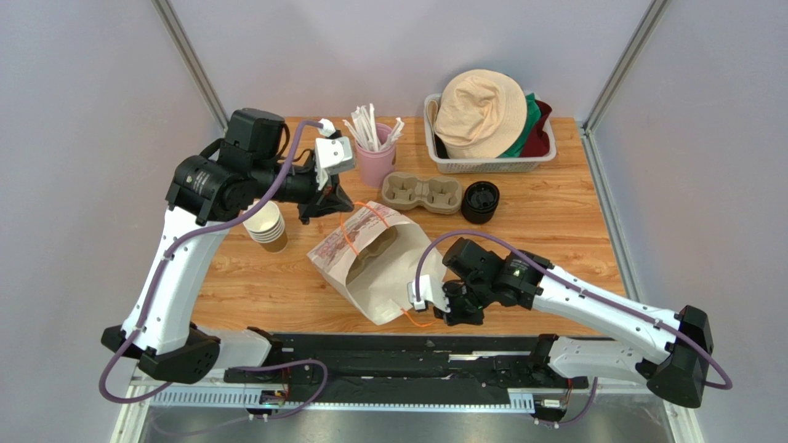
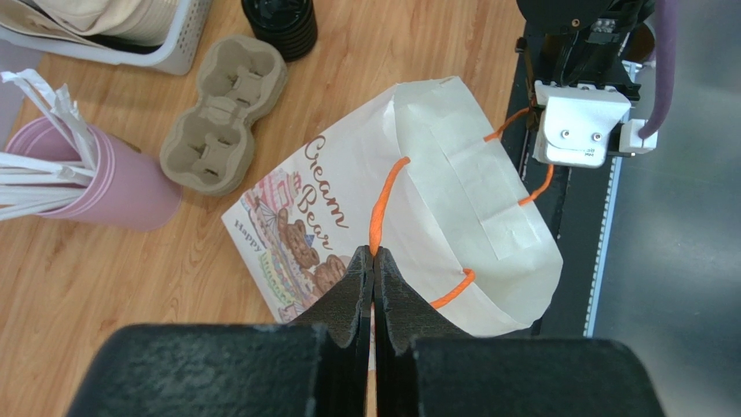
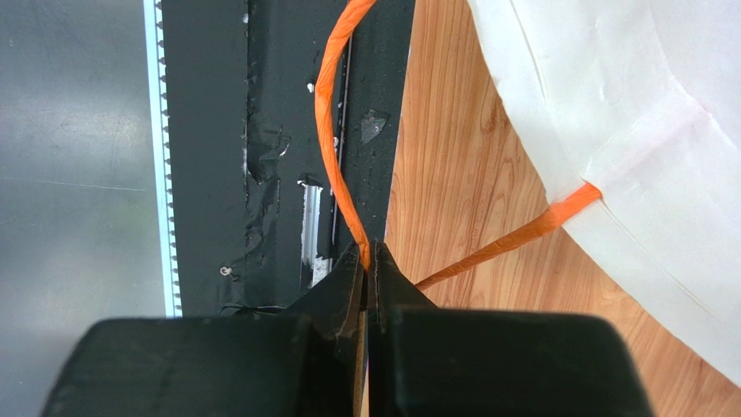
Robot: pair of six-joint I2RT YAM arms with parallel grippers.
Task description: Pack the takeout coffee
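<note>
Wooden table [image 1: 555, 240]: a pale plank top, and everything below rests on it.
Paper bag [image 1: 370, 277]: white, lying at the table's centre with its printed bear side up. It is stretched from 11 to 5 o'clock between the two grippers.
Basket [image 1: 490, 166]: white plastic, at 1 o'clock from the bag by the back edge, with a cream hat [image 1: 481, 111] heaped on darker ones.
Cup carrier [image 1: 423, 192]: moulded pulp with two wells, at 12 o'clock just beyond the bag.
Pink cup [image 1: 375, 166]: at 11 o'clock beside the carrier, stuffed with white paper-wrapped sticks.
Cup stack [image 1: 267, 226]: brown and lidless, at 9 o'clock.
Lid stack [image 1: 480, 201]: black, at 2 o'clock, just right of the carrier.
Left gripper [image 2: 374, 256]: jaws pinched together on the far handle [image 2: 383, 204], an orange cord.
Right gripper [image 3: 370, 256]: jaws likewise clamped on the near handle [image 3: 335, 130], above the black rail at 6 o'clock.
Takeout coffee: cannot tell where it is (only a pulp carrier is visible in the bag).
</note>
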